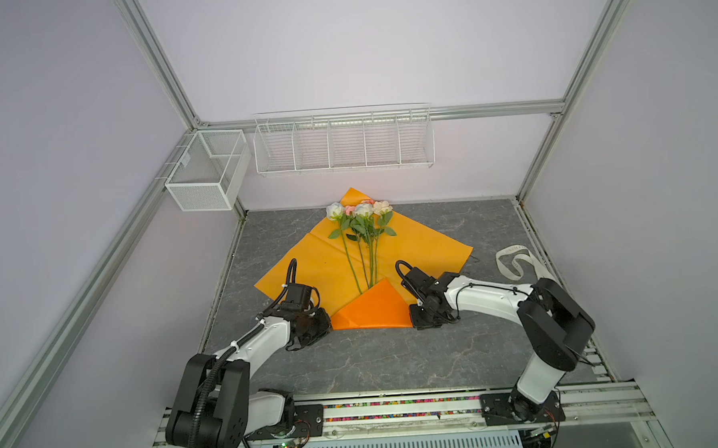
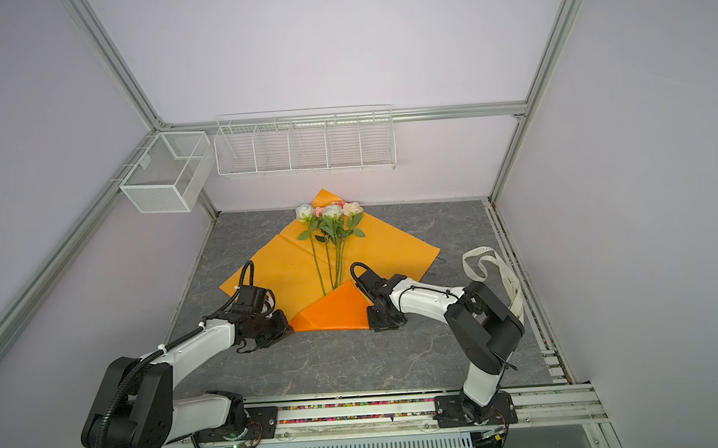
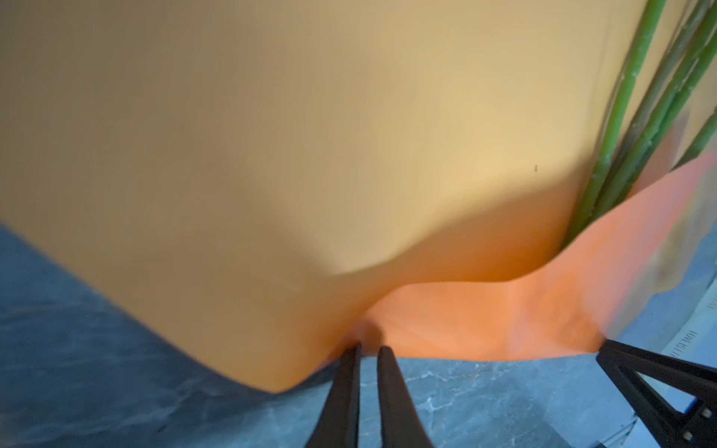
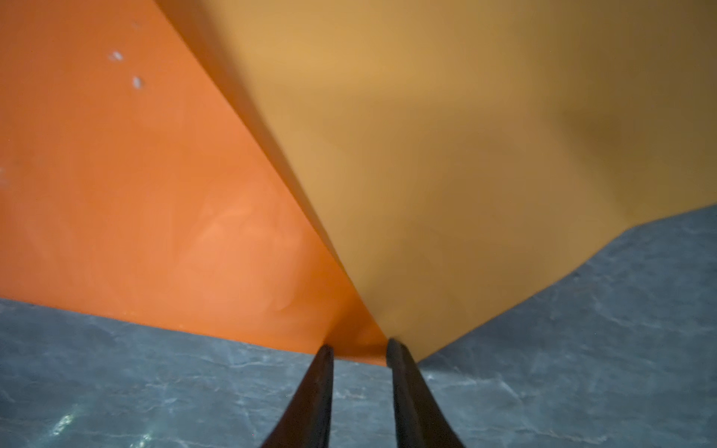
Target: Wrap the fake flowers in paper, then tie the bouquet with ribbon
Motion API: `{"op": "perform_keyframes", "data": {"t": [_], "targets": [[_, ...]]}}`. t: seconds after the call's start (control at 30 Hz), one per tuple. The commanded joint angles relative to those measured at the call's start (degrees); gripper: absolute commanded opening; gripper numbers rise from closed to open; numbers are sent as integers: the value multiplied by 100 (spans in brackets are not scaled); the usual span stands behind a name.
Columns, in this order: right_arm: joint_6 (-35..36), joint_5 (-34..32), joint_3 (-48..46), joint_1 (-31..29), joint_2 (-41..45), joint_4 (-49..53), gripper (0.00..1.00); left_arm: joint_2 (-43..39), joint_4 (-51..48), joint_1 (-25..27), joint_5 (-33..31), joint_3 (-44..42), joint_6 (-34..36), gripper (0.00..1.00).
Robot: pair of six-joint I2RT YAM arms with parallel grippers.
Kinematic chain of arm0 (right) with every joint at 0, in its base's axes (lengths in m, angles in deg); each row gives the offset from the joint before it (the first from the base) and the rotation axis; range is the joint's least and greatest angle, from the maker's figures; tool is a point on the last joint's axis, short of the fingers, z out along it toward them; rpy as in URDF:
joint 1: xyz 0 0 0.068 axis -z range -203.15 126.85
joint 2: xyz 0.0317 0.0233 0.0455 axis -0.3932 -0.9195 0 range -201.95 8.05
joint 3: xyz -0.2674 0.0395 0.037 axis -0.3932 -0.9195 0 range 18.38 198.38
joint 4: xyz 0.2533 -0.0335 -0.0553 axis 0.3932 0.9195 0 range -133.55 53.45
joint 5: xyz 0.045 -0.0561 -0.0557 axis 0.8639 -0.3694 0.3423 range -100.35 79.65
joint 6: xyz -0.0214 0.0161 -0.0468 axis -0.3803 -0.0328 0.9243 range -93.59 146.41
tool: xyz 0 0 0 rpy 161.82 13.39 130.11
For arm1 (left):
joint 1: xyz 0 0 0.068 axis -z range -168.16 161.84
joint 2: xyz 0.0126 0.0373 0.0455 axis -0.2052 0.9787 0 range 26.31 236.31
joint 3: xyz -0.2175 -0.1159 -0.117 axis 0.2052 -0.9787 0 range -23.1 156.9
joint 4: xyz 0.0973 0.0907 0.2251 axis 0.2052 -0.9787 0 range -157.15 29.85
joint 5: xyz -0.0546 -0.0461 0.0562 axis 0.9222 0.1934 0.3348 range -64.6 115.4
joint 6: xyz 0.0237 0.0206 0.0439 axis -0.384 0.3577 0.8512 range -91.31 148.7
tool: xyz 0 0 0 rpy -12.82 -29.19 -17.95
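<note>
While the bouquet of fake flowers [image 1: 365, 229] lies on the orange paper sheet [image 1: 425, 247], stem ends under its fold, left fingers [image 3: 345, 388] are at the fold edge, right fingers [image 4: 318, 388] straddle it, slightly apart; stems likely light, springy: grip mid-stem

Stems [image 1: 351, 267]: lower ends hidden under flap [image 1: 373, 311]. Ribbon [image 2: 506, 280]: print too small to read, part behind right arm [image 2: 431, 299]. Left gripper [image 3: 368, 346], right gripper [image 4: 359, 345]: visible at the flap's edge in both top views. Wrist views blurred, blooms [image 1: 363, 210] cut off; left hold on paper [image 3: 271, 155] unclear.
</note>
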Motion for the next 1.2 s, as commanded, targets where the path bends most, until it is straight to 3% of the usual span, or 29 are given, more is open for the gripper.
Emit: {"op": "perform_keyframes", "data": {"t": [0.0, 0.17, 0.37, 0.47, 0.63, 0.87, 1.17], "targets": [[19, -294, -130, 44, 78, 417, 30, -146, -529, -54, -589, -83, -36, 13], [157, -545, 121, 34, 168, 550, 30, -371, -843, -98, -878, 95, -92, 14], [391, -959, 887, -205, 536, 703, 35, -1167, -927, -98, -408, 288, -59, 24], [595, -250, 1136, -436, 509, 34, 35, -1641, -981, -98, -614, 287, -127, 27], [237, 1086, 1472, -867, -285, -1136, 27, -2041, -1052, -173, -958, 281, -251, 36], [-166, 1479, 2034, -1044, -1330, -1678, 21, -1629, -921, -863, -107, 376, -201, 47], [-215, 1161, 2178, -975, -2030, -1273, 19, -1203, -503, -1651, 726, 347, -166, 65]]}}
